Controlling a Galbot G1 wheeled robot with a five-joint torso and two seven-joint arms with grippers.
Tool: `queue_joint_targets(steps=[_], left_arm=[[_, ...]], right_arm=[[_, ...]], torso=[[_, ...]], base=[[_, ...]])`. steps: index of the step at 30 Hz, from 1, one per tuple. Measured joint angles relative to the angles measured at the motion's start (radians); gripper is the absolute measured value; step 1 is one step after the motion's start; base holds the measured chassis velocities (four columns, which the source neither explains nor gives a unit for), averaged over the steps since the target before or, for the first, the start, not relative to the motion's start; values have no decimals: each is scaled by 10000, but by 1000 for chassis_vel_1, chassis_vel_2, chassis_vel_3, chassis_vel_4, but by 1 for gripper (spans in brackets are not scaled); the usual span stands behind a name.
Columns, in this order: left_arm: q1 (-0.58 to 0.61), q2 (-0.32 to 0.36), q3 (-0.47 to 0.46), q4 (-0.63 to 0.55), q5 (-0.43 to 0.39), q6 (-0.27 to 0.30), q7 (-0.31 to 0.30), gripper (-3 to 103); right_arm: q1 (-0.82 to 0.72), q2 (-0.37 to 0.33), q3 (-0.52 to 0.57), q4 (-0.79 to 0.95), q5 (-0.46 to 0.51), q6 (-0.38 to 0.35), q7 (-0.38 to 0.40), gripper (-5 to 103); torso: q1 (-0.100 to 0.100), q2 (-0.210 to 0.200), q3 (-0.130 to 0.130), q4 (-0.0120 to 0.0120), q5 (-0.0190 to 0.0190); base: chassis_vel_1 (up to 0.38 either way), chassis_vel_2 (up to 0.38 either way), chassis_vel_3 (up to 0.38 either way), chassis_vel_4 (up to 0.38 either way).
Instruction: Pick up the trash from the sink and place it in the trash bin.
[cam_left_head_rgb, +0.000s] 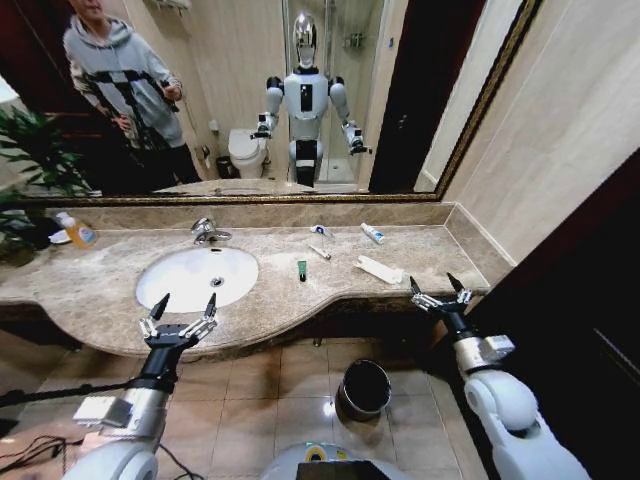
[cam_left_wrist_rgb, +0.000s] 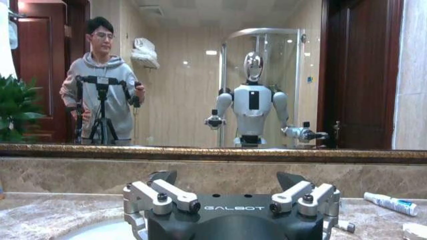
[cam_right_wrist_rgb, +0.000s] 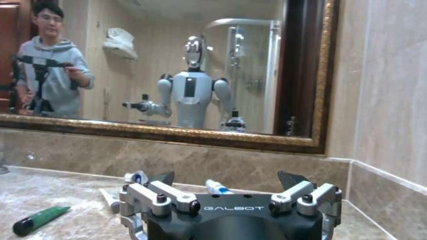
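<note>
- Left gripper (cam_left_head_rgb: 178, 318): hovered at the near edge of the countertop (cam_left_head_rgb: 420, 250), in front of the sink (cam_left_head_rgb: 197, 277); fingers spread apart, nothing between them.
- Right gripper (cam_left_head_rgb: 440, 292): hovered at the near right end of the countertop, close to the flat white packet (cam_left_head_rgb: 378, 269); fingers likewise spread and empty.
- Sink: white oval basin, left of centre, below the chrome faucet (cam_left_head_rgb: 207, 231); no scrap could be made out inside the bowl.
- Flat white packet: lay on the counter, right of the sink, near the front edge.
- Short dark-green tube (cam_left_head_rgb: 301, 270): lay on the counter between the sink and the packet.
- Thin white stick (cam_left_head_rgb: 319, 252): lay just beyond the green tube.
- White tube with blue cap (cam_left_head_rgb: 372, 233): lay far right, near the back wall.
- A further small white-and-blue item (cam_left_head_rgb: 319, 230): lay at the back, beside the stick; kind could not be told.
- Orange bottle (cam_left_head_rgb: 77, 232): stood far left, not trash.
- Trash bin (cam_left_head_rgb: 364, 388): stood on the floor below the counter, between the two arms; contents could not be told.
- Progress, as judged: at or near the start; every listed scrap lay on the counter, none gripped, all pick-ups and drops left to do.
</note>
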Motion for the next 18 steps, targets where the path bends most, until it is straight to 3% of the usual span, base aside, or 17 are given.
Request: queue_joint_targets(steps=[7,18], left_arm=[[0,0,0,0,0,0,0,100],[0,0,0,0,0,0,0,100]], right_arm=[[359,-206,-121,-162,-32,-313,-437,100],[69,-89,-104,-288,-41,-82,-751,100]], torso=[[0,0,0,0,-1],[0,0,0,0,0]], base=[[0,0,0,0],[0,0,0,0]])
